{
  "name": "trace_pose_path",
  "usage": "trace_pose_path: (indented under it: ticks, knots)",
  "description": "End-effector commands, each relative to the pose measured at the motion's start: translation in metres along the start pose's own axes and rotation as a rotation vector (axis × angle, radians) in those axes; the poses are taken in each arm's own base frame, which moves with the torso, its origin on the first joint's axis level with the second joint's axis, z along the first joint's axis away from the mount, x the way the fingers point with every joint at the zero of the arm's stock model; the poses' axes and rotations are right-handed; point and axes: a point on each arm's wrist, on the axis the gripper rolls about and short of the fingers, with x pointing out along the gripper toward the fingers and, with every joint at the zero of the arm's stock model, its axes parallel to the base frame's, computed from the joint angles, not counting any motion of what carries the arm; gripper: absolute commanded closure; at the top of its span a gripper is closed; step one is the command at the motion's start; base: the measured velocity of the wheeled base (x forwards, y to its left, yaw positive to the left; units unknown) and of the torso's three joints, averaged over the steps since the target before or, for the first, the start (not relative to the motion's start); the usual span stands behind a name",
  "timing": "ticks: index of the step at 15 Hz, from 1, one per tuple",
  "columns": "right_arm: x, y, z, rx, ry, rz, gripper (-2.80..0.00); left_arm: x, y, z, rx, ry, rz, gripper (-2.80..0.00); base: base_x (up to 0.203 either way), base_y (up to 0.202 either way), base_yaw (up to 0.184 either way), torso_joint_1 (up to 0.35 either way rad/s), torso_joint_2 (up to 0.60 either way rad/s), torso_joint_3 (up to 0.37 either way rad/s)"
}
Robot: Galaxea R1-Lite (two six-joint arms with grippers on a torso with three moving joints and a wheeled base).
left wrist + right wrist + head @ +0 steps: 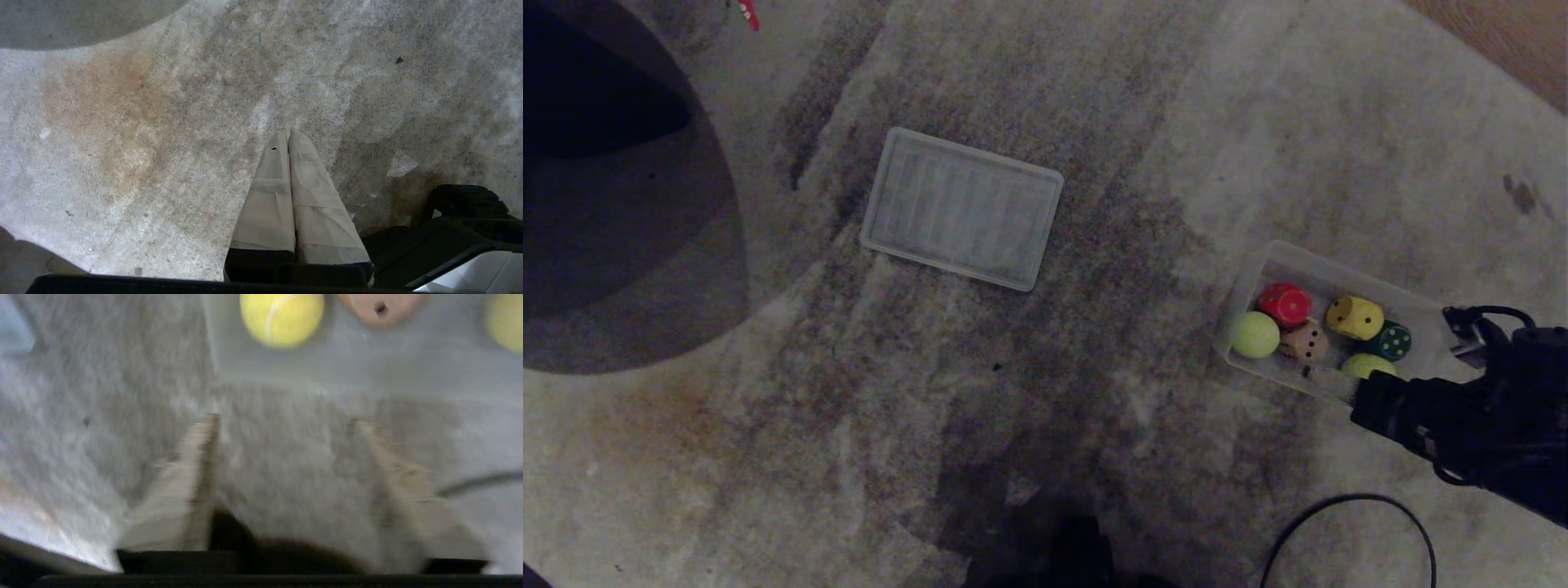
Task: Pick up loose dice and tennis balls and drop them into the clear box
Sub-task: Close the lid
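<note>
The clear box (1327,273) lies on the carpet at the right. Inside it are the dice, a red one (1284,304), a tan one (1305,341), a yellow one (1354,317) and a dark green one (1392,341), plus two tennis balls (1254,335) (1368,365). My right arm (1462,408) reaches in from the lower right, just short of the box's near wall. In the right wrist view the right gripper (284,418) is open over bare carpet with nothing between its fingers; beyond it are a tennis ball (282,318) and the tan die (380,308). My left gripper (288,131) hangs shut over carpet.
A flat white ribbed panel (962,208) lies on the carpet left of centre. A dark rounded shape (605,204) fills the far left. A black cable (1347,523) loops near the bottom right. Wood floor (1503,33) shows at the top right corner.
</note>
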Motion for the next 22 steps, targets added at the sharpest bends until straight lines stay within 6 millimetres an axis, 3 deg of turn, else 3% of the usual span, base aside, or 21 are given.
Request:
trace_pose_path:
  ticks: [1, 6, 10, 13, 19, 22]
  knots:
    - [-0.052, 0.006, 0.003, -0.040, -0.070, 0.027, 0.00, 0.000, 0.000, 0.000, -0.001, 0.003, 0.001, 0.00, 0.000, 0.000, 0.000, 0.000, 0.00, 0.000]
    - [-0.133, -0.012, -0.033, -0.213, -0.055, -0.089, 0.00, 0.000, 0.000, 0.000, -0.001, 0.003, 0.001, 0.00, 0.000, 0.000, 0.000, 0.000, 0.00, 0.000]
    - [-0.185, -0.025, -0.078, -0.297, -0.115, -0.169, 0.00, 0.000, 0.000, 0.000, -0.001, 0.003, 0.001, 0.00, 0.000, 0.000, 0.000, 0.000, 0.00, 0.000]
    - [-0.192, -0.037, -0.107, -0.362, -0.083, -0.288, 0.00, 0.000, 0.000, 0.000, -0.002, 0.003, 0.001, 0.00, 0.000, 0.000, 0.000, 0.000, 0.00, 0.000]
    - [-0.189, -0.038, -0.110, -0.375, -0.126, -0.258, 0.00, 0.000, 0.000, 0.000, -0.002, 0.003, 0.001, 0.00, 0.000, 0.000, 0.000, 0.000, 0.00, 0.000]
    - [-0.198, -0.038, -0.114, -0.422, -0.240, -0.161, 0.00, 0.000, 0.000, 0.000, -0.002, 0.003, 0.001, 0.00, 0.000, 0.000, 0.000, 0.000, 0.00, 0.000]
